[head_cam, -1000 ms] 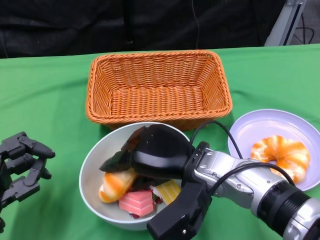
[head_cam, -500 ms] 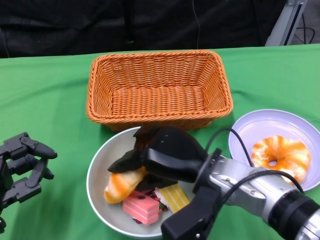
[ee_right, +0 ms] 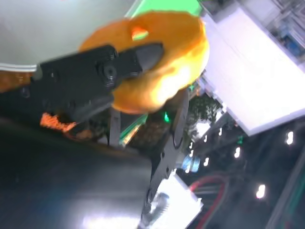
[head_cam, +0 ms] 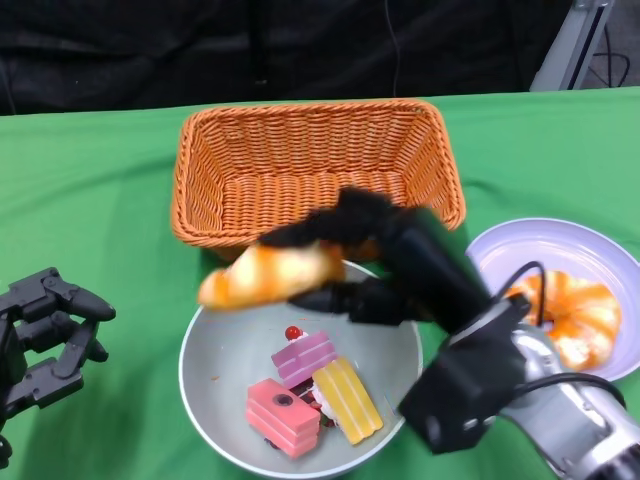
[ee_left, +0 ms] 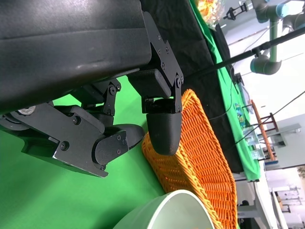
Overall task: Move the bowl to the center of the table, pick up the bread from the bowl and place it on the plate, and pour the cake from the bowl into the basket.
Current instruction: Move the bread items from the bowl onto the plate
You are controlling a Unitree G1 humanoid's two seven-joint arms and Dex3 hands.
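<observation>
My right hand point(head_cam: 400, 258) holds a ring-shaped golden bread in the air, above the far rim of the grey bowl point(head_cam: 200, 345) and just before the basket's front wall. The right wrist view shows the bread point(ee_right: 167, 67) pinched between black fingers point(ee_right: 95, 76). Three cake pieces lie in the bowl: a pink block point(head_cam: 283, 417), a pink and purple slice point(head_cam: 305, 357) and a yellow slice point(head_cam: 346, 399). The orange wicker basket point(head_cam: 315, 165) stands empty behind the bowl. The pale purple plate point(head_cam: 545, 250) at right carries a ring-shaped bread point(head_cam: 572, 318). My left hand point(head_cam: 45, 335) rests at lower left, fingers loosely bent, holding nothing.
A green cloth point(head_cam: 90, 200) covers the table, with a black backdrop behind it. The left wrist view shows the basket point(ee_left: 202, 160) and the bowl's rim point(ee_left: 167, 207) beyond my left fingers point(ee_left: 162, 126). Bare cloth lies left of the basket and bowl.
My right hand has lifted the bread out of the bowl, up and toward the basket. The cakes it covered now show. The left hand has not moved.
</observation>
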